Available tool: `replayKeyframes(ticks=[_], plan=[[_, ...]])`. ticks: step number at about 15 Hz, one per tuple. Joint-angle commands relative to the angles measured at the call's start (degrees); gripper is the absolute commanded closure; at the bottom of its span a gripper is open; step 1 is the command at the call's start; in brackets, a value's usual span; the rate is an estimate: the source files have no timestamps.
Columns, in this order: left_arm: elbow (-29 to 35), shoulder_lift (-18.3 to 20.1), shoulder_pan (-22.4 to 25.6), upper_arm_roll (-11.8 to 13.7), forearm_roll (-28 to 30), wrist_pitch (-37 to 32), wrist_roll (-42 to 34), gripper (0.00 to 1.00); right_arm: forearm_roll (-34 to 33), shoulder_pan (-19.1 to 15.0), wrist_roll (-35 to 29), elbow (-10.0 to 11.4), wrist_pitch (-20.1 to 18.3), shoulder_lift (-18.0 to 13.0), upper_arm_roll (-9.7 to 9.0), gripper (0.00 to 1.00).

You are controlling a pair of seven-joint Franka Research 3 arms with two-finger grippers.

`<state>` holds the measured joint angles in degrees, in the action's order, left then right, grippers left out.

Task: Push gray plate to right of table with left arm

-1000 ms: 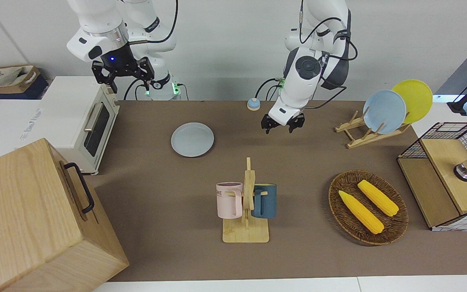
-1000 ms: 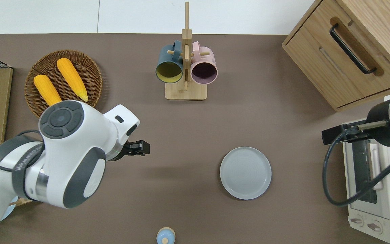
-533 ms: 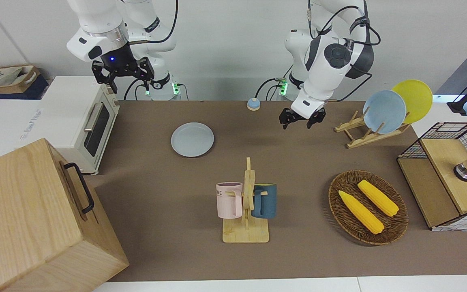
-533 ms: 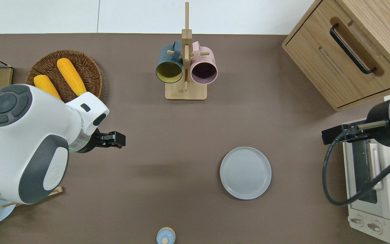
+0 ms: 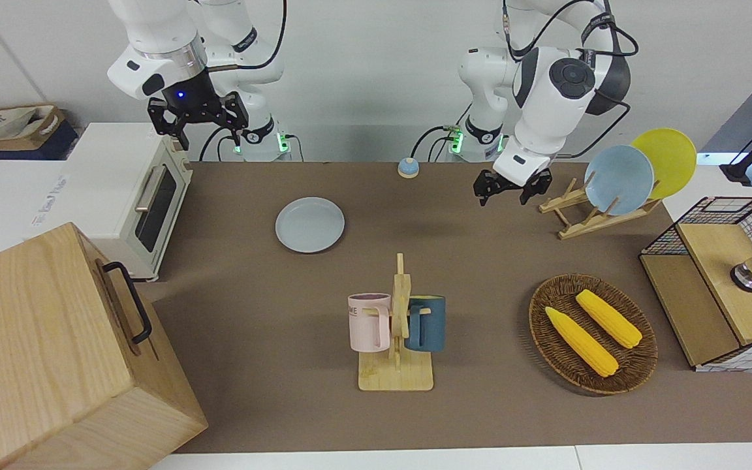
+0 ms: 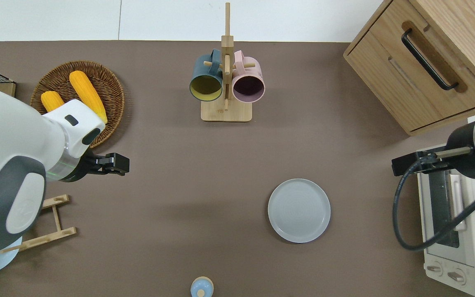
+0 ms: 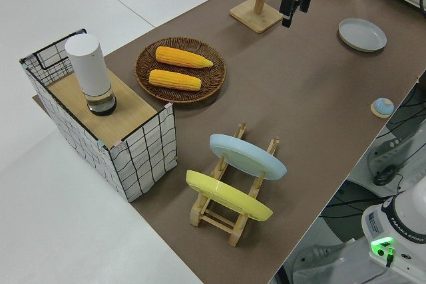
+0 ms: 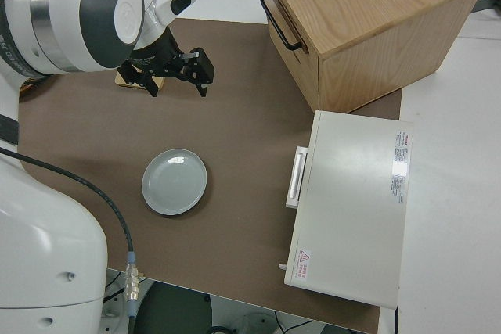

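Note:
The gray plate lies flat on the brown table, toward the right arm's end; it also shows in the overhead view, the left side view and the right side view. My left gripper is open and empty, up in the air. In the overhead view the left gripper is over bare mat near the wicker basket, well apart from the plate. It also shows in the left side view. My right gripper is parked and open.
A mug rack with a pink and a blue mug stands mid-table. A wicker basket holds two corn cobs. A wooden rack holds a light-blue and a yellow plate. A toaster oven and a wooden cabinet stand at the right arm's end. A small blue bell sits near the robots.
My left arm has swung toward its own end of the table, carrying the open gripper away from the gray plate and toward the plate rack. The plate and the right arm have not moved.

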<state>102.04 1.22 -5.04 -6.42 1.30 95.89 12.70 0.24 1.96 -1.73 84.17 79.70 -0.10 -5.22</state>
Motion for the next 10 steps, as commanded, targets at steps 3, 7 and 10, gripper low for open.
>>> replayKeyframes(ticks=[3,7,10], plan=[[-7.6,-0.3,1.5,2.8,-0.9,-7.8,-7.3,0.01,0.5,-0.6,0.1,-0.1,-0.7,-0.4,-0.23,0.017],[-11.6,-0.2,1.5,6.6,-0.4,-10.5,-15.9,0.01,0.5,-0.6,0.1,0.0,-0.7,-0.4,-0.32,0.017],[-13.2,-0.1,1.9,6.8,-0.9,-10.9,-16.3,0.01,0.5,-0.6,0.1,0.0,-0.7,-0.4,-0.32,0.017]])
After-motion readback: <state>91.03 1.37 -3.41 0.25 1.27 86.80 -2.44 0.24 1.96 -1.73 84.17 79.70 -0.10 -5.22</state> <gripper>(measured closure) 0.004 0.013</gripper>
